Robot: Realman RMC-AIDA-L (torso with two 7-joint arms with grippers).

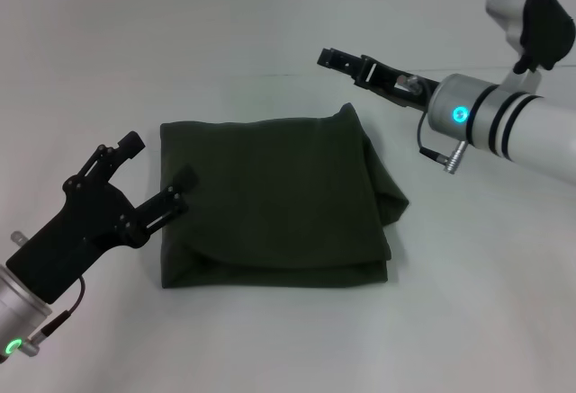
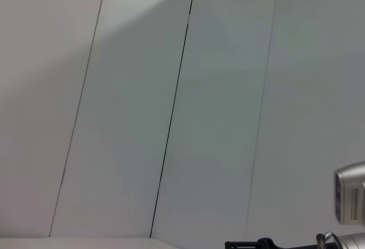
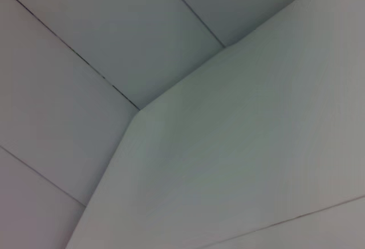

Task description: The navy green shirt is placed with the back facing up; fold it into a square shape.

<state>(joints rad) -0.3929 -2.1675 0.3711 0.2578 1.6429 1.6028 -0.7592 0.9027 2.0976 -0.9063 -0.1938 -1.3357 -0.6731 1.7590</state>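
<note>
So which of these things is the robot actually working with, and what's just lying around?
Part of the job:
- navy green shirt, folded into a rough square
- left gripper, open beside it
- right gripper, raised behind it

Just there:
- white table
</note>
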